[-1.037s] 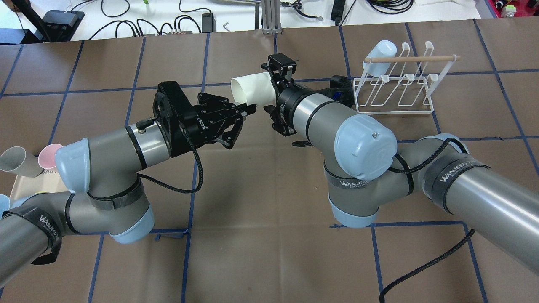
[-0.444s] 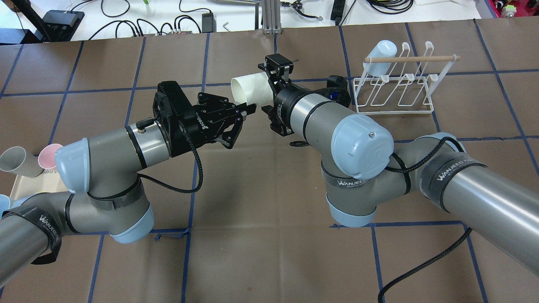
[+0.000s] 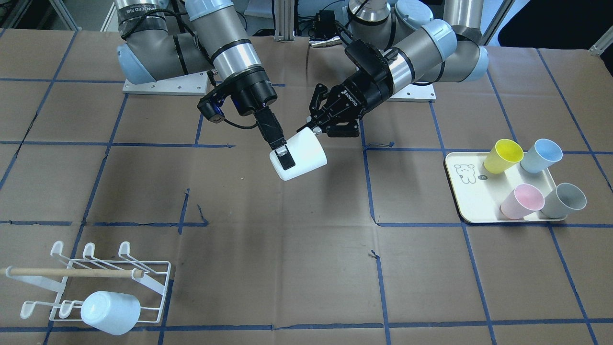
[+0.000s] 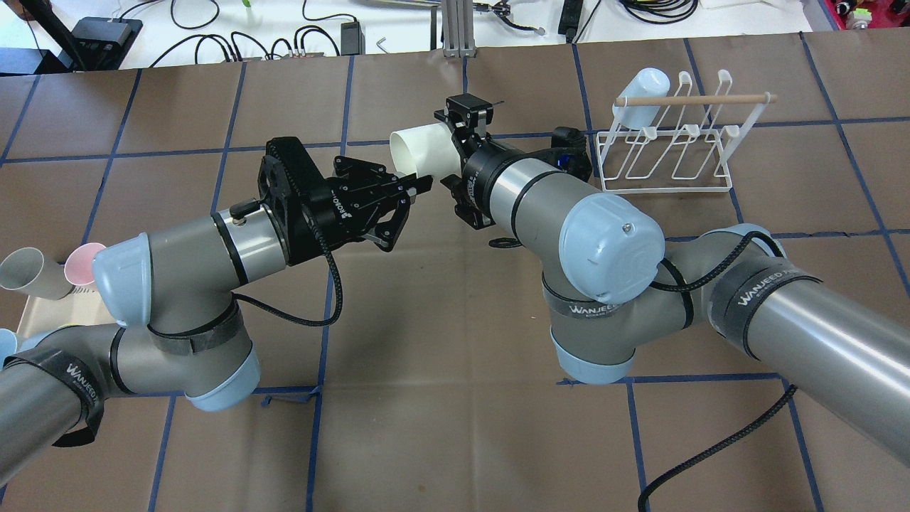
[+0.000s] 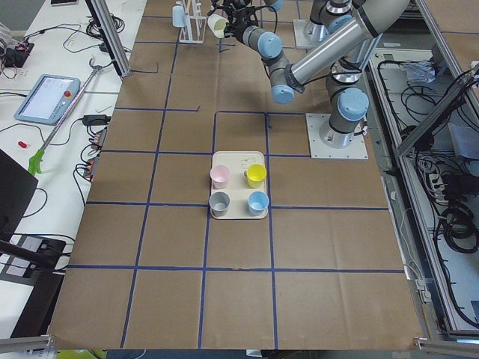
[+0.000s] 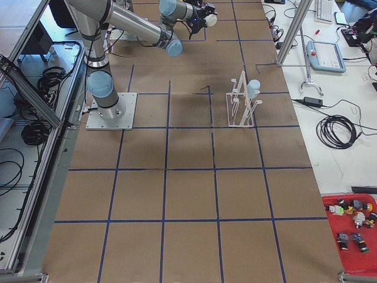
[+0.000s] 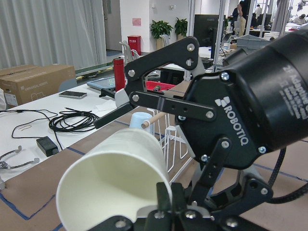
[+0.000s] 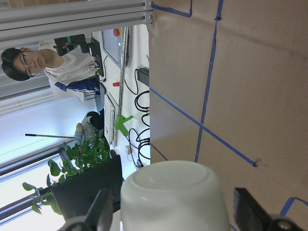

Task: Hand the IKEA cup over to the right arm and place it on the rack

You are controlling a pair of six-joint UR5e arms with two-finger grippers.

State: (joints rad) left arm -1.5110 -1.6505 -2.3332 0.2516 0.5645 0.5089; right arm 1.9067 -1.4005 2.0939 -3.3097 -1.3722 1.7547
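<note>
A white IKEA cup point(image 4: 421, 149) hangs on its side in mid-air over the table's middle. My left gripper point(image 4: 414, 189) is shut on its open rim; the left wrist view shows one finger point(image 7: 163, 195) inside the rim of the cup point(image 7: 110, 178). My right gripper point(image 4: 458, 153) is open, its fingers straddling the cup's closed base point(image 8: 173, 197) with small gaps on both sides. In the front-facing view one right finger point(image 3: 286, 159) lies along the cup point(image 3: 304, 155). The white wire rack point(image 4: 668, 153) with its wooden bar stands beyond the right arm.
A light blue cup point(image 4: 642, 85) hangs on the rack's end prong. A cream tray point(image 3: 471, 191) on the left arm's side holds yellow, blue, pink and grey cups. Cables lie beyond the table's far edge.
My right gripper has moved slightly further over the cup's base. The cup and my left gripper have not moved.
</note>
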